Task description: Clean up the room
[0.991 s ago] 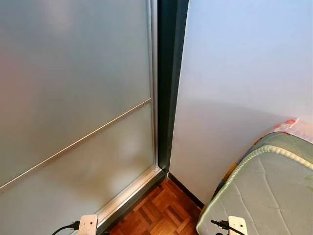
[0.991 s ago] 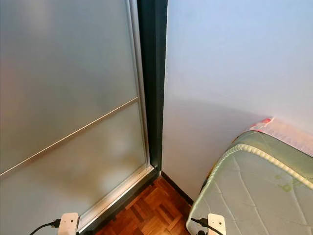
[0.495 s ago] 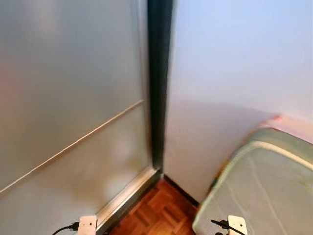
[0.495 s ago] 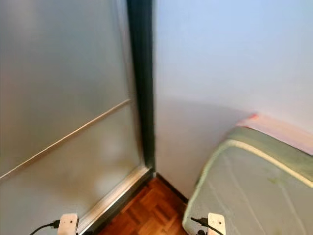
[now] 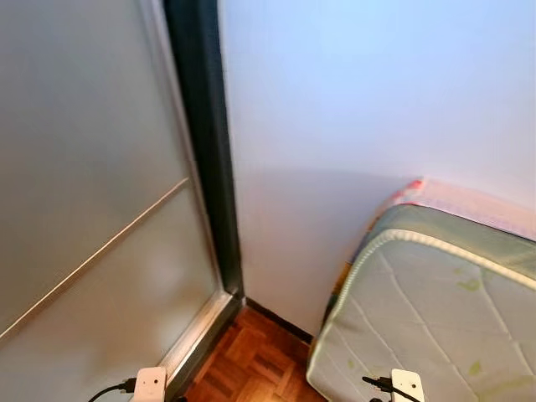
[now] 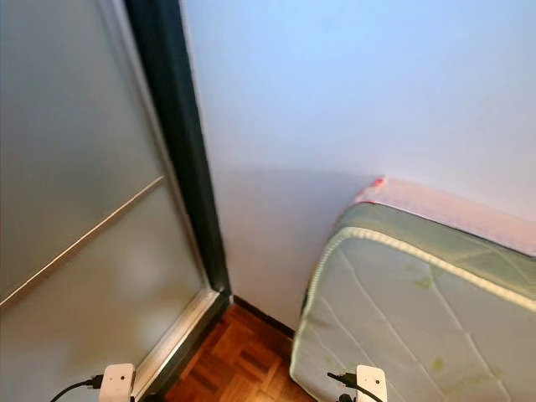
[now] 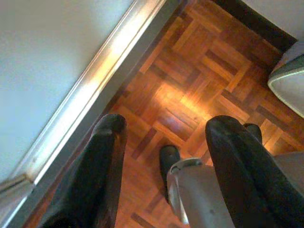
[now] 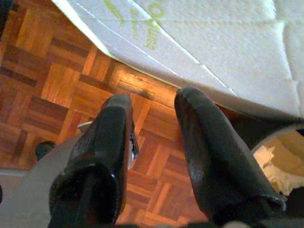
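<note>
I face a room corner. A bare quilted green-and-white mattress stands on its edge at the right against the white wall. My arms hang low. In the left wrist view my left gripper hangs open over the parquet floor, nothing between its fingers. My right gripper is open too, above the parquet beside the mattress edge, and holds nothing.
A frosted sliding door with a dark frame fills the left side, its metal track along the floor. A pink cloth lies along the mattress's far edge. Something pale and crumpled sits low by the bed.
The camera has turned right: the door frame has slid left in the picture and more of the mattress shows. The arms hang as before.
</note>
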Available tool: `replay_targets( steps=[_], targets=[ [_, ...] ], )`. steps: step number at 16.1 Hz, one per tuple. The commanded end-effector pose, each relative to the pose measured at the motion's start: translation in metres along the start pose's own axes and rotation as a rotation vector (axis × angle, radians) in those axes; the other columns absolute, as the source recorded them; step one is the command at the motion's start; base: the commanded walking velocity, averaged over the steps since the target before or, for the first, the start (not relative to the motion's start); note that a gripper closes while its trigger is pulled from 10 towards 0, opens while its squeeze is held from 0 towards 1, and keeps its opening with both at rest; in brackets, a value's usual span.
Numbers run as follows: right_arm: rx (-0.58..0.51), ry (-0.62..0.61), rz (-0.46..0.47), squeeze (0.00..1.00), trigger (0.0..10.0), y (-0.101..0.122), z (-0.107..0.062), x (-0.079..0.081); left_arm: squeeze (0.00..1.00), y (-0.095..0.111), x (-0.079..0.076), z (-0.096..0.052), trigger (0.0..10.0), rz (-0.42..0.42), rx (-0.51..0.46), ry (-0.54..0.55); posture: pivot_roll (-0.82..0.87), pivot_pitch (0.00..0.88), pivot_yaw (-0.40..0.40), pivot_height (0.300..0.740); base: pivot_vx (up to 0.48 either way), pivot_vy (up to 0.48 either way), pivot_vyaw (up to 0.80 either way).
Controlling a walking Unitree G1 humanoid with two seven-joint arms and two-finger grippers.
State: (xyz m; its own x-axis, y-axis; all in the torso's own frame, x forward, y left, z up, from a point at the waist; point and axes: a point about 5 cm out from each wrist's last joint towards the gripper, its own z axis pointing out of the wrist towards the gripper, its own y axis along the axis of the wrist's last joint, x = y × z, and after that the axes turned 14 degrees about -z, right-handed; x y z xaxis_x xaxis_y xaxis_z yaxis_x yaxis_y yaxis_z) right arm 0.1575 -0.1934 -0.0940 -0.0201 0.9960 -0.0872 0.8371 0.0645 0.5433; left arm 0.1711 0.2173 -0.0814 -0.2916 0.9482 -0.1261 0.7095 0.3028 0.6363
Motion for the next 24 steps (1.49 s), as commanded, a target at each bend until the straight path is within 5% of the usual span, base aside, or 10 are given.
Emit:
replay_targets(
  steps=[1, 24],
  targets=[
    [-0.008, 0.180, -0.049, 0.00, 10.0, 0.0224, 0.0048, 0.0178, 0.00, -0.0128, -0.0030, -0.0033, 10.0, 0.069, 0.047, -0.063, 0.06, 0.000, -0.047, 0.740, 0.000, -0.394, -0.77],
    [0.004, 0.177, -0.037, 0.00, 10.0, 0.0198, 0.0046, 0.0199, 0.00, -0.0094, -0.0071, -0.0018, 10.0, 0.050, 0.037, -0.076, 0.06, 0.000, -0.045, 0.740, 0.000, 0.000, -0.77]
  ],
)
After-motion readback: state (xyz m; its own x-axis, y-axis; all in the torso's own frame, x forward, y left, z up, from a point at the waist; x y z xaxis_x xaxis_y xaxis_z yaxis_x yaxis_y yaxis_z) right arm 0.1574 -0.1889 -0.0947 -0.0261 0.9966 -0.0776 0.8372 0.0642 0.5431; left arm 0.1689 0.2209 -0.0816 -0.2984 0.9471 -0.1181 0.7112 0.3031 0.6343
